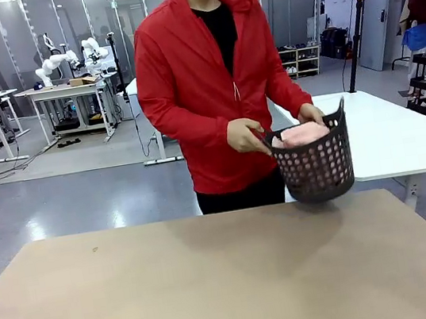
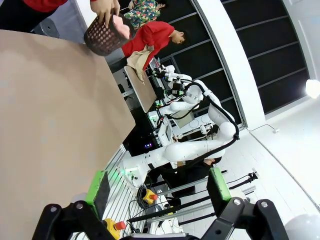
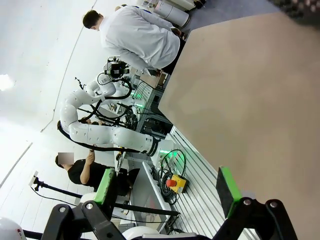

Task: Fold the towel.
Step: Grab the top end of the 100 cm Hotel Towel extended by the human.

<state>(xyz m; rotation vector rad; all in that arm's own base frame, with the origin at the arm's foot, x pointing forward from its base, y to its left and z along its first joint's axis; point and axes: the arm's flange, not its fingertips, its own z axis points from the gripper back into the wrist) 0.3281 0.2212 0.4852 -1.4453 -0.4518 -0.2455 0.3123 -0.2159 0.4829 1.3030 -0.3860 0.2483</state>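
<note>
The salmon-pink towel (image 1: 301, 133) lies bunched inside a dark perforated basket (image 1: 318, 164) that a person in a red jacket holds with both hands just above the far right edge of the brown table (image 1: 216, 287). The left wrist view has the basket (image 2: 102, 36) at its top, with the towel (image 2: 121, 27) poking out of it. My left gripper (image 2: 159, 187) is open, its green-padded fingers (image 2: 98, 186) wide apart, far from the basket. My right gripper (image 3: 167, 187) is open too, with nothing between its fingers (image 3: 225, 184).
The person's hands (image 1: 246, 135) grip the basket's rim. A white table (image 1: 401, 131) stands behind on the right. In the wrist views the table edge drops off to cables, a red stop button (image 3: 172, 183) and the opposite arm.
</note>
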